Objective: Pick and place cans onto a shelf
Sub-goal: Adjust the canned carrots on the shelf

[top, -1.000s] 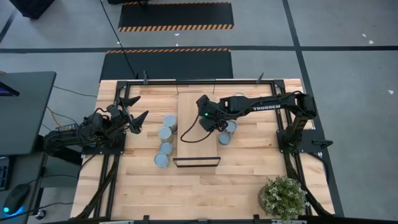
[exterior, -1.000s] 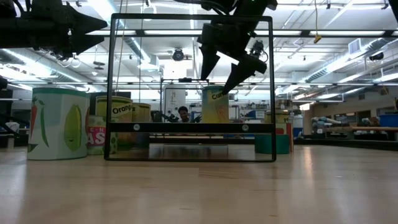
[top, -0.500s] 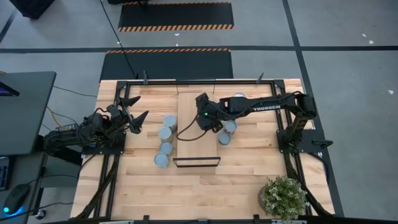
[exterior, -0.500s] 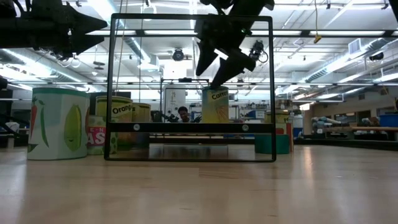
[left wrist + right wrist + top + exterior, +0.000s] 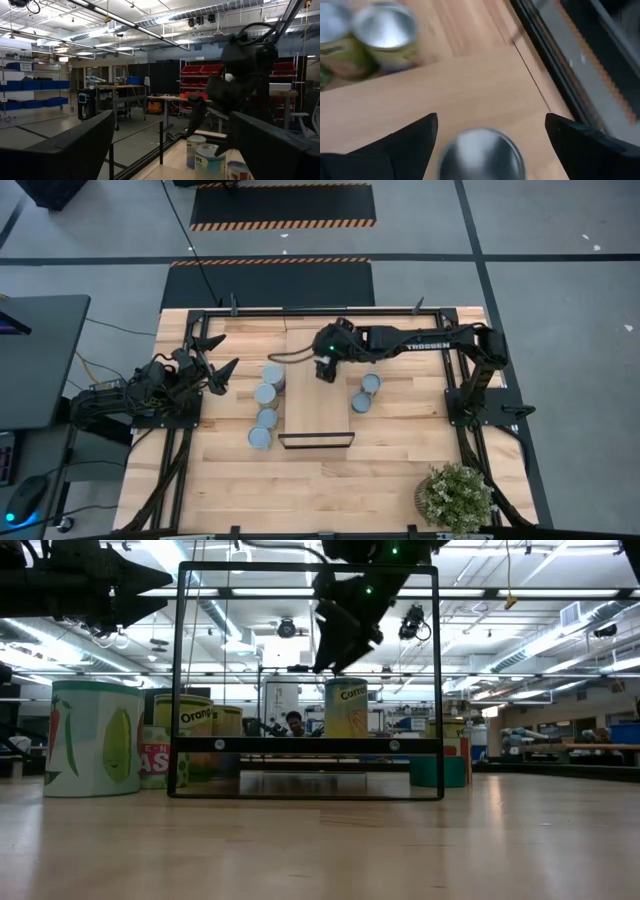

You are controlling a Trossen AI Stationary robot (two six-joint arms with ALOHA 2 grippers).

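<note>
Right wrist view shows my right gripper (image 5: 487,131) spread wide, its two dark fingers (image 5: 405,140) flanking a can (image 5: 482,155) whose round silvery top sits between them on the shelf (image 5: 445,85), untouched by either finger. I judge this to be the moment around setting a can on the board: the can stands on the light wood and the fingers are apart from it, so the next move probably calls for lifting straight up and clear without tipping it, then reaching for another can. From the high view, the right arm stretches from its base at the right of the table across to the far end of the shelf (image 5: 318,395), the gripper (image 5: 325,370) pointing down. Four cans (image 5: 266,405) stand in a loose line on the tabletop just left of the shelf, and two more (image 5: 366,392) just right of it. My left gripper (image 5: 215,370) waits well to the left, raised above the table, fingers open and empty. Low view shows the black frame (image 5: 308,745) at the shelf's near end.
</note>
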